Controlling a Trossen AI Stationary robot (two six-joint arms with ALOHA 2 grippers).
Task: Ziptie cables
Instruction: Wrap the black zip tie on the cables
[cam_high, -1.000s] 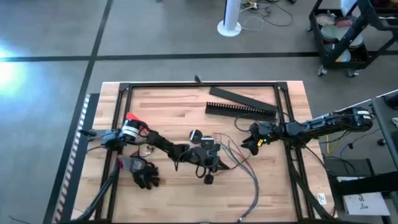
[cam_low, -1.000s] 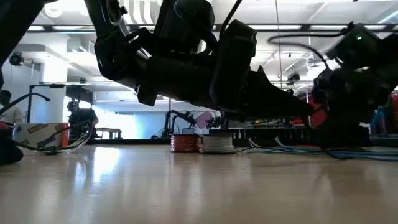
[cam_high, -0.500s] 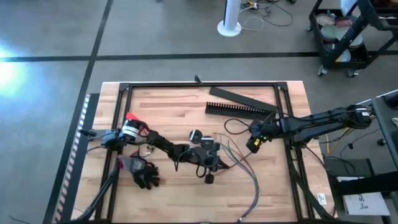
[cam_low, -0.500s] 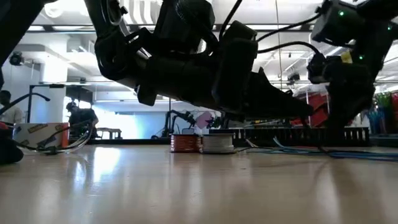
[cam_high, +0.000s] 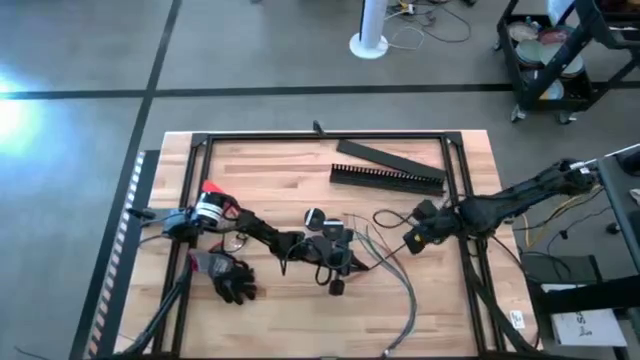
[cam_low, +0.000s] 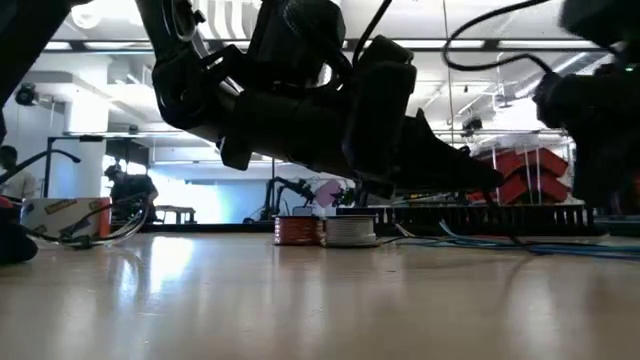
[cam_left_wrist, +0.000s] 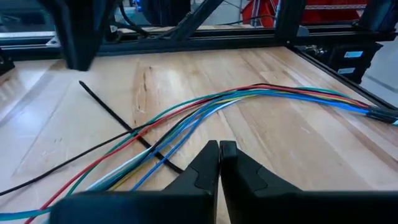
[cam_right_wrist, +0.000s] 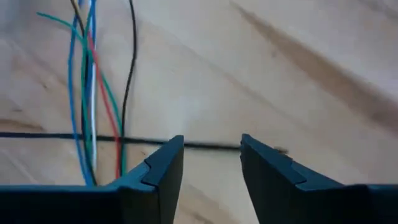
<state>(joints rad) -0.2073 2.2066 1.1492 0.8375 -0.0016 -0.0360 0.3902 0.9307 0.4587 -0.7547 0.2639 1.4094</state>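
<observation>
The cables (cam_left_wrist: 205, 106) are a bundle of thin coloured wires lying flat on the wooden table (cam_high: 270, 170). In the high view they (cam_high: 400, 285) trail toward the near edge. The ziptie (cam_left_wrist: 118, 121), a thin black strip, lies on the table crossing the wires. My left gripper (cam_left_wrist: 219, 146) is shut, low over the table just short of the wires, at the table's middle (cam_high: 347, 262). My right gripper (cam_right_wrist: 211, 146) is open above the ziptie (cam_right_wrist: 202, 145), which runs across the gap between its fingers; it hovers right of the wires (cam_high: 412, 240).
A long comb-toothed duct (cam_high: 388, 177) and a flat black bar (cam_high: 390, 155) lie at the far right. A black glove (cam_high: 232, 285) and a red-and-white spool (cam_high: 210, 205) sit by the left arm. Black frame rails (cam_high: 320, 136) edge the table. Two spools (cam_low: 322, 230) stand far off.
My right arm has swung and turned, and its gripper has gone a little toward the table's near edge. My left arm, the wires and the ziptie have stayed where they were.
</observation>
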